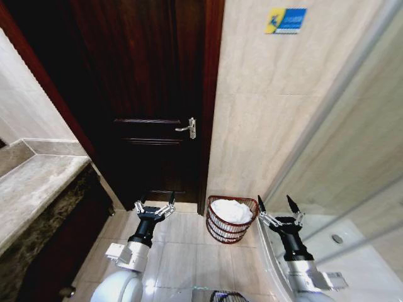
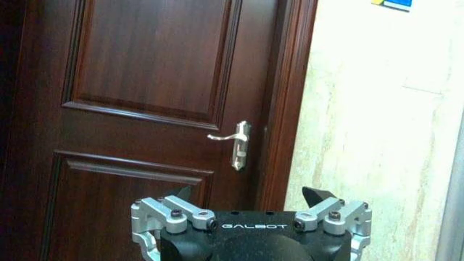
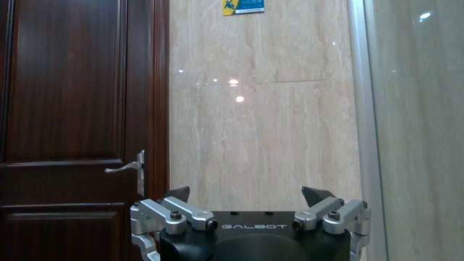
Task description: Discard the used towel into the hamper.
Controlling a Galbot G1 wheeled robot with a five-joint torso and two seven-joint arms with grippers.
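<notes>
The hamper [image 1: 217,226], a small round reddish-brown wire basket, stands on the tiled floor against the wall beside the door frame. A white towel [image 1: 231,211] lies bunched inside it, filling the top. My left gripper [image 1: 154,208] hangs open and empty to the hamper's left, in front of the door. My right gripper [image 1: 278,208] is open and empty just right of the hamper, by the glass partition. The left wrist view has the left gripper [image 2: 251,194] facing the door, and the right wrist view has the right gripper [image 3: 248,193] facing the tiled wall.
A dark wooden door [image 1: 151,94] with a silver lever handle [image 1: 187,128] is shut ahead. A stone counter [image 1: 31,189] runs along the left. A glass shower partition [image 1: 340,126] rises on the right. A blue sign [image 1: 285,20] hangs on the beige wall.
</notes>
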